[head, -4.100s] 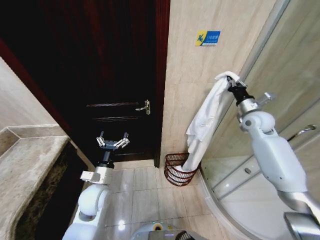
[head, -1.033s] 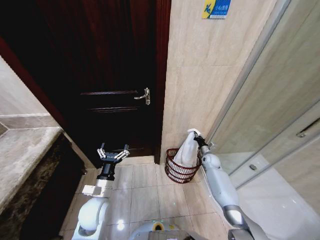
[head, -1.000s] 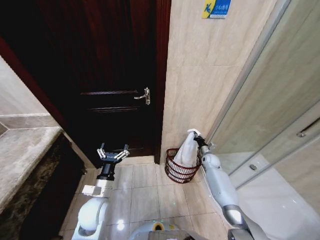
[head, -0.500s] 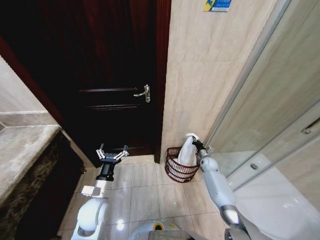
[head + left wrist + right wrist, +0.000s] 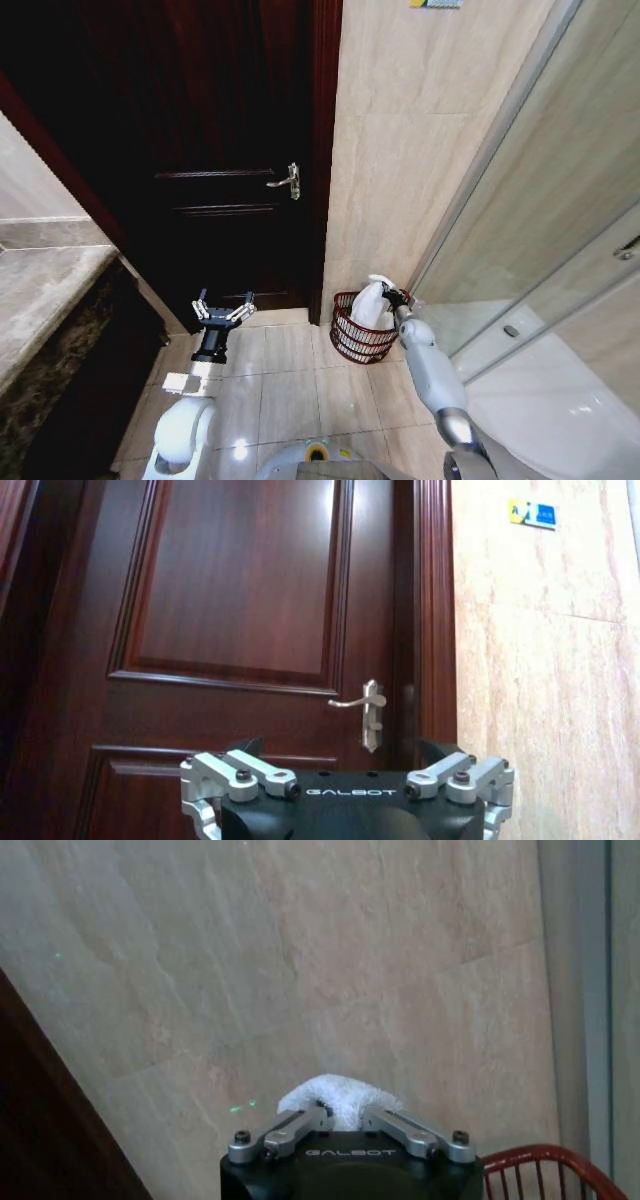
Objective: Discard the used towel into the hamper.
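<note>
Right gripper (image 5: 385, 294): your right arm reaches out low toward 1 o'clock, its fingers (image 5: 290, 1128) pinched on a bunched end of the towel (image 5: 370, 305), just above the hamper's far rim.
Towel: white, crumpled, its lower part down inside the hamper (image 5: 352, 343).
Hamper: on the tiled floor at 1 o'clock, against the beige wall (image 5: 420, 160), between the dark door (image 5: 220, 150) and the glass shower screen (image 5: 560, 230).
Left gripper (image 5: 222, 312): parked at 11 o'clock facing the door, fingers spread, holding nothing.

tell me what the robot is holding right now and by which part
The right hand pinches the white towel by its bunched top end, over the hamper. The left hand holds nothing.
</note>
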Robot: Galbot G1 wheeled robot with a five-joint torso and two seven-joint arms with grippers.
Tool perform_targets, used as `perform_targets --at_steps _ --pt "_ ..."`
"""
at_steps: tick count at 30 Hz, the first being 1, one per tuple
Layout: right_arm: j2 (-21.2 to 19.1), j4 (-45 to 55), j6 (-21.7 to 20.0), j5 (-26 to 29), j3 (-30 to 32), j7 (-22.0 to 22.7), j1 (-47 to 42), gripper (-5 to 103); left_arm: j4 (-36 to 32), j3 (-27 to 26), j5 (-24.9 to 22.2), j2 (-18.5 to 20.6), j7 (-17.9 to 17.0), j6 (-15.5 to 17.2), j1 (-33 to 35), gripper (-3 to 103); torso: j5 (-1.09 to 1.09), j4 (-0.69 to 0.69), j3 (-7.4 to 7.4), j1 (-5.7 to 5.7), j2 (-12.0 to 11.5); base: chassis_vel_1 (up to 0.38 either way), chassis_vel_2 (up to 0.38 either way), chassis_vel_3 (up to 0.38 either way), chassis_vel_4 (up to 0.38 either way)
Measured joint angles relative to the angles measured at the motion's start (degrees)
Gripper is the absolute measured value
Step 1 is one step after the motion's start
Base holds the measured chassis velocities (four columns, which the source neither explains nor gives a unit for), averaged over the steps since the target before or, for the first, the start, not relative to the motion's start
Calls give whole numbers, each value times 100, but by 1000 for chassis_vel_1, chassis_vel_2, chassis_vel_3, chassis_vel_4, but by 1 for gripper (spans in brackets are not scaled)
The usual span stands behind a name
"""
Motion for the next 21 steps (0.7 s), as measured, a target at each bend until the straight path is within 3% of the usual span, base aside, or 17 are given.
perform_targets --at_steps 18,21 --pt "49 -208 -840 -561 164 66 85 2 29 -19 -12 5 0 -11 -44 100 0 0 -278 -252 -530 0 0 0 0" --pt "29 -216 -1290 -630 207 49 94 2 44 -14 -8 4 0 -9 -59 100 0 0 -338 -302 -640 0 0 0 0"
